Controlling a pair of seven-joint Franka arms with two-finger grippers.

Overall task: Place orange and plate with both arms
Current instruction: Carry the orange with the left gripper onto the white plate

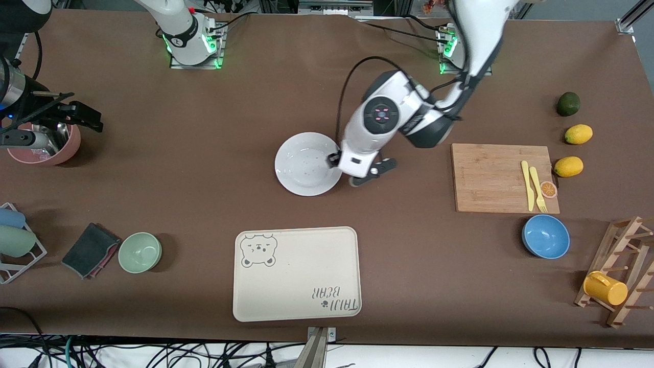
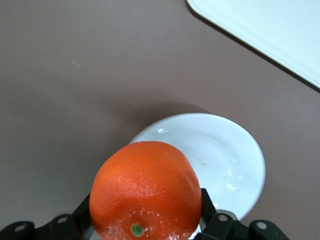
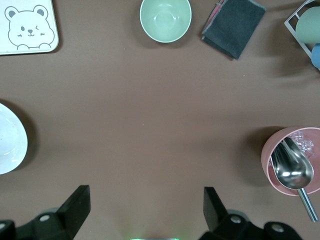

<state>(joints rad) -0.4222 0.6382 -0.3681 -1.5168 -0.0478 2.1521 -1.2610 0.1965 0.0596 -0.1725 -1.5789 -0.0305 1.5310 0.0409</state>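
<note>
Mid-bench, white plate [image 1: 308, 164] lying flat, nothing on it. Just over its rim toward the left arm's end, left gripper [image 2: 145, 225] pinching the orange [image 2: 145, 190]. Near the right arm's end, right gripper [image 3: 146, 210] spread wide, waiting above bare bench [image 3: 150, 115].

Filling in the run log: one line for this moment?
left gripper: shut on orange, over plate edge | right gripper: open, waiting

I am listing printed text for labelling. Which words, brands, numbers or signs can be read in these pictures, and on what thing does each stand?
"TAIJI BEAR", upside down toward the front camera, on the cream tray, beside a small paw sign.
A winking bear face drawing, no words, on the same tray.
No other text can be read anywhere.
</note>
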